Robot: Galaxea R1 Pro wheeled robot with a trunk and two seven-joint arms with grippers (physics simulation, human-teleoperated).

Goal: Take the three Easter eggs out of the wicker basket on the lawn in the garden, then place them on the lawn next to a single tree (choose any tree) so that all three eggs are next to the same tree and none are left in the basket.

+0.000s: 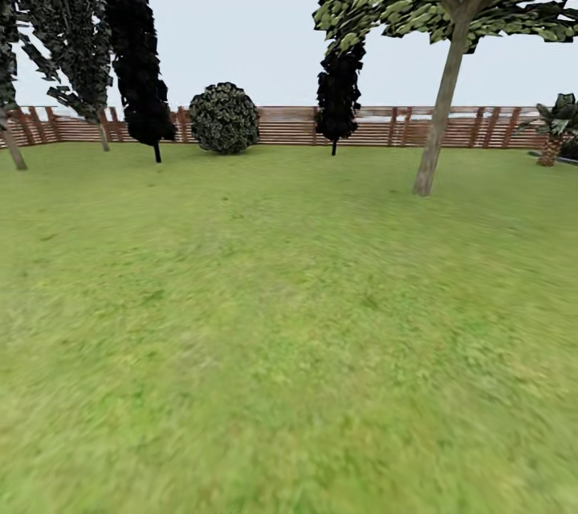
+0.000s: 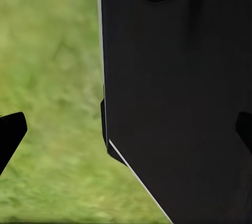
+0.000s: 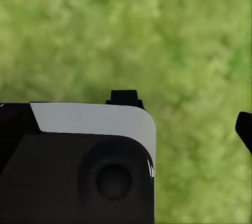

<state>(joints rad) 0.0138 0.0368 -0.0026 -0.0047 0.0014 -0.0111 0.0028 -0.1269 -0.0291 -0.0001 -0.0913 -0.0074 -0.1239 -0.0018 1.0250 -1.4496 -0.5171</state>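
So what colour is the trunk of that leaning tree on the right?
Pale grey-brown, mottled, on the tree standing on the lawn; the head view shows it best.

Black body panels (image 2: 178, 103), white-edged

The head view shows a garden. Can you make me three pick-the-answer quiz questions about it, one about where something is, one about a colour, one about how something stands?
1. Where is the round dark-green bush?
A. against the brown slatted wooden fence
B. in the middle of the green grass lawn
C. under the big tree

2. What colour are the leaves of the thin-trunked narrow tree right of the bush?
A. yellow
B. black
C. pink

3. How does the pale grey-brown trunk of the leafy tree stand?
A. lying flat
B. leaning
C. cut to a stump

Answers: 1 A, the bush sits at the fence line. 2 B, its foliage is black. 3 B, the trunk slants up to the right.
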